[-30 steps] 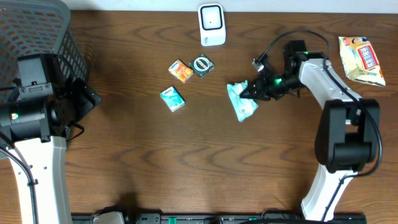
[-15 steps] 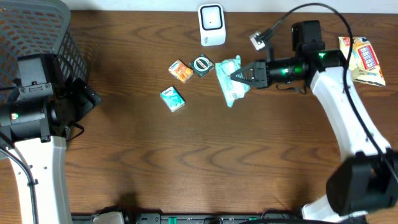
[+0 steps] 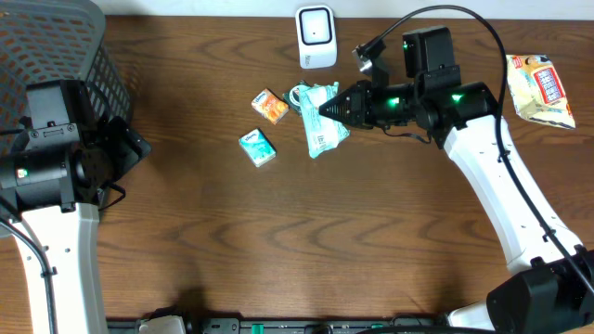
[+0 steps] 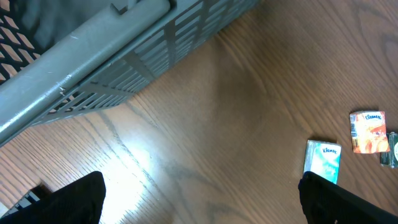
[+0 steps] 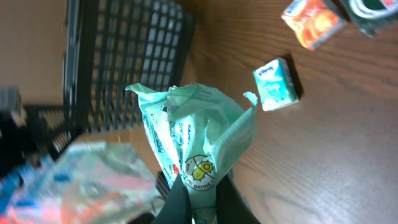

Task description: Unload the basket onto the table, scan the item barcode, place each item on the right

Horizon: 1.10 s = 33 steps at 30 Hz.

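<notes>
Carried leftward toward the table's far edge, the green packet [image 3: 318, 134] hangs pinched in the right gripper [image 3: 327, 109] near the white scanner [image 3: 316, 37], barcode seemingly not yet presented; left gripper [image 4: 202, 199] idles spread wide.

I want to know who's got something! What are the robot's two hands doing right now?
Left gripper: open, holding nothing.
Right gripper: shut on the green packet.
</notes>
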Tool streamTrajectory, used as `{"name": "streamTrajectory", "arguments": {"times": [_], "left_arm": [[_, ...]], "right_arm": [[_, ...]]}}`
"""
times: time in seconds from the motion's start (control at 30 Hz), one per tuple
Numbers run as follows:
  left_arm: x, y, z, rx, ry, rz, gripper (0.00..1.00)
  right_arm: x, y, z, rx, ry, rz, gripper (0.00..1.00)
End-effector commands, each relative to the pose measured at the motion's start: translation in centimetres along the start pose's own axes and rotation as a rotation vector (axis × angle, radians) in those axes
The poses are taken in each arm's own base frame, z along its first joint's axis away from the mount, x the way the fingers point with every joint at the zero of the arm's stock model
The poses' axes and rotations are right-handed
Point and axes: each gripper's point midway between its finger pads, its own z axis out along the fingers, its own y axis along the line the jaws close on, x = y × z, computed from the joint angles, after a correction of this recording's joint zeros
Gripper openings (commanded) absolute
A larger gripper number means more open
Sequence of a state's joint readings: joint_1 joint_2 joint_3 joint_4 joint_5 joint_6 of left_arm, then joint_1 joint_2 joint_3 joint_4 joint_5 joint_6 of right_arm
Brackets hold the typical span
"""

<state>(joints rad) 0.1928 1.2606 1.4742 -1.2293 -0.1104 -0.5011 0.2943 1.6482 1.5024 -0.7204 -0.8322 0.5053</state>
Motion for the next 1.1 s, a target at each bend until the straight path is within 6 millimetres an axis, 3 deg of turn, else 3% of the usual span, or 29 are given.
{"name": "streamTrajectory", "arguments": {"times": [0.0,0.57,1.07], "left_arm": [[-0.10,0.12,-0.05,-0.004,-0.003,-0.013,0.98],[-0.11,0.12,-0.05,-0.003,-0.003,-0.013,0.98],[-0.10,0.12,-0.05,-0.004,-0.003,-0.013,0.98]], "right_arm": [[-0.22,-0.03,-0.08,0.026,-0.023,0.146,0.02],[-0.04,-0.60,-0.06,0.054,-0.026,0.223,0.02],[0.09,-0.69,-0.04,0.058,-0.018,0.140,0.02]]}}
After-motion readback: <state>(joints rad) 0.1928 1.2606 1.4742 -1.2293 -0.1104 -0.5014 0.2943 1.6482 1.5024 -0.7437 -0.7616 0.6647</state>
